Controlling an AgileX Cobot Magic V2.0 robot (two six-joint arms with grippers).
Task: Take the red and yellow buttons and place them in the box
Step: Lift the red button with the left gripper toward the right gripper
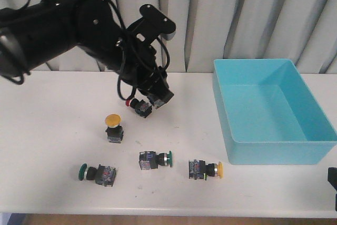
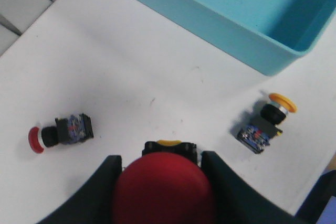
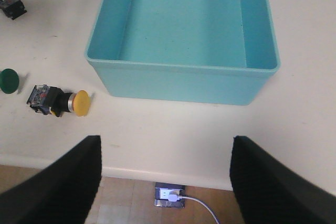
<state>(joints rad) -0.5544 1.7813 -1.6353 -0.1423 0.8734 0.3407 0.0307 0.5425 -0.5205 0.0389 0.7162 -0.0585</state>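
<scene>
Up front, the left gripper [image 1: 150, 100] hangs above the table [image 1: 47, 130], pinching a red button [image 1: 138, 105]; its wrist view shows the red cap [image 2: 163, 190] wedged between both fingers [image 2: 102, 192]. Only the right wrist view shows the right gripper [image 3: 165, 182] spread wide near the empty box [image 3: 184, 74], beside a yellow button [image 3: 58, 101].
</scene>
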